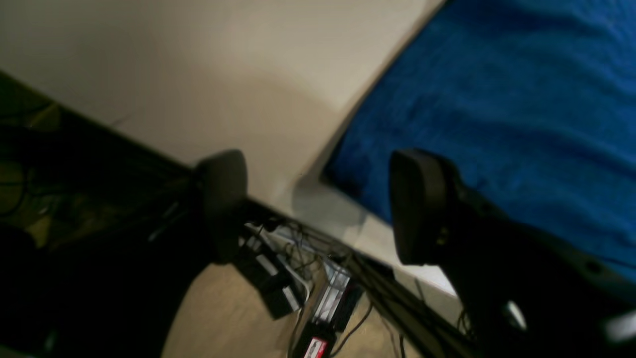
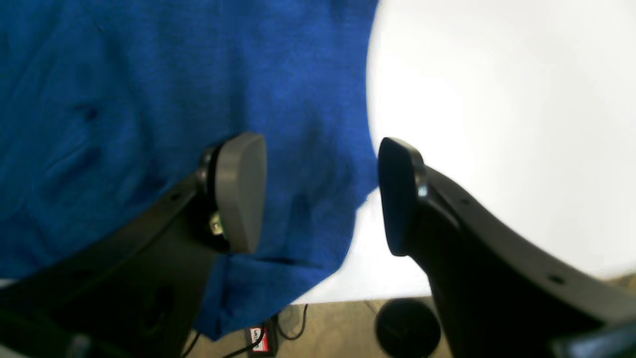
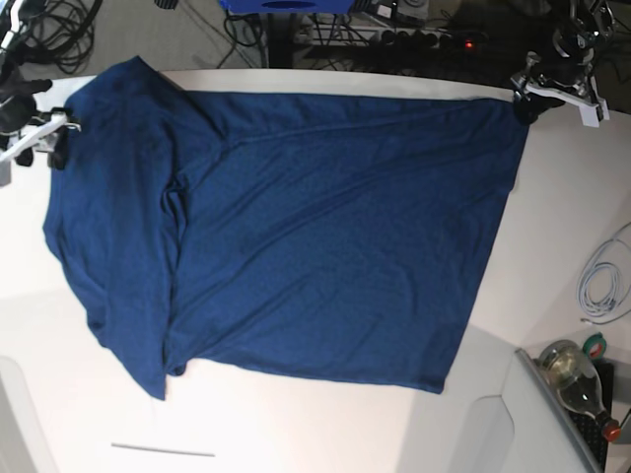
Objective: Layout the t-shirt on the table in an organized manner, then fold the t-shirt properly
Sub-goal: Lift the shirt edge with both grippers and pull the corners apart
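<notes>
The dark blue t-shirt [image 3: 315, 227] lies spread flat on the white table [image 3: 552, 246], with one side folded over at the view's left. My left gripper [image 3: 527, 101] is down on the table at the shirt's far right corner. In its wrist view the left gripper [image 1: 323, 204] is open over the table edge, and the t-shirt [image 1: 497, 99] corner lies between its fingers. My right gripper [image 3: 54, 143] sits at the shirt's far left edge. Its wrist view shows the right gripper [image 2: 318, 194] open above the t-shirt [image 2: 174, 89] hem, holding nothing.
Cables and a power strip [image 3: 394, 34] lie on the floor beyond the table's far edge. A coiled white cable [image 3: 601, 286] and a bottle [image 3: 577, 374] sit at the right side. A black round object [image 2: 407, 328] stands on the floor below the table edge.
</notes>
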Robot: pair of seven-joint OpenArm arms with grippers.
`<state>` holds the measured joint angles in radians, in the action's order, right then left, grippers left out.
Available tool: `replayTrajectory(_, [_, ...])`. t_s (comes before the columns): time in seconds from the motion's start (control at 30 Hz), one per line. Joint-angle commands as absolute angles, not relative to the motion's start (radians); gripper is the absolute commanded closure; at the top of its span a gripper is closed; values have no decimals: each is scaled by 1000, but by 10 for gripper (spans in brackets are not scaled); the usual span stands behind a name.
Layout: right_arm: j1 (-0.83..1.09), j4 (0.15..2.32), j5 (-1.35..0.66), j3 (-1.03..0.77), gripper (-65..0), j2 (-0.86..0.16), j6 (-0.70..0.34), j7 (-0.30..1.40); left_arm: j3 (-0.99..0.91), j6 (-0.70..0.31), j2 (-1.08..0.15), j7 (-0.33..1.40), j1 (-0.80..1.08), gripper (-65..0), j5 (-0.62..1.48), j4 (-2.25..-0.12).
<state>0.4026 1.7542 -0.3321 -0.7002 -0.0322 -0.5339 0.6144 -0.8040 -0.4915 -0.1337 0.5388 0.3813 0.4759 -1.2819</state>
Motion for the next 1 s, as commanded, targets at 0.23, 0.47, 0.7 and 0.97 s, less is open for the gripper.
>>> replayTrajectory(0.23, [414,1767,-335,-842,-341,-16,-573,602,-684,-496,-154,529,375,-248,486,-1260])
replayTrajectory(0.47, [395,1667,-357,-863,-477,-16,-591,645,-682,-495,-156,529,380,0,487,-1262])
replayTrajectory(0.7, [366,1506,-438,-908,-512,-13,-651,676,-682,-492,-159,529,381,0,487,-1273])
replayTrajectory(0.97, [346,1426,-435,-912,-510,-15,-650,670,-682,-492,-159,530,383,0,487,-1273])
